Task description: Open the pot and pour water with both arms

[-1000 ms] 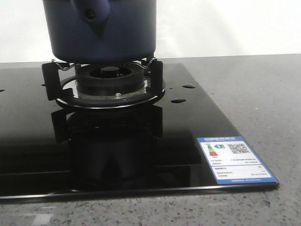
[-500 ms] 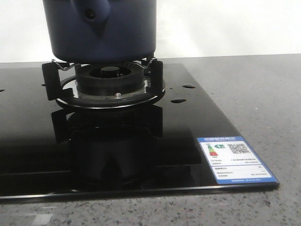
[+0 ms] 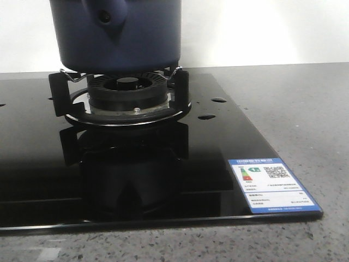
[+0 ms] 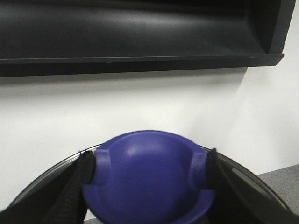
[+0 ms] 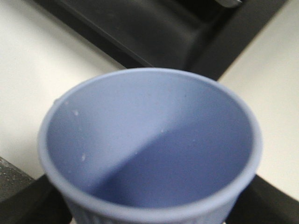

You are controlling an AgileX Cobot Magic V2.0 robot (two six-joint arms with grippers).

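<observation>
With the dark navy-blue matte pot (image 3: pixel 120 35) on the burner, left gripper (image 4: pixel 147 186) clasps its rounded blue lid knob (image 4: pixel 148 179) and right gripper (image 5: pixel 152 205) grasps the pale blue cup (image 5: pixel 149 144), so closing the lid and setting the cup down seems next.

A kitchen cooking corner.
A black glass gas hob (image 3: pixel 229 136) with burner (image 3: pixel 128 90) sits on a speckled grey countertop (image 3: pixel 294 103); a dark range hood (image 4: pixel 131 37) hangs above.

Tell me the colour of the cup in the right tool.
Pale light blue; the cup shows best in the right wrist view.
</observation>
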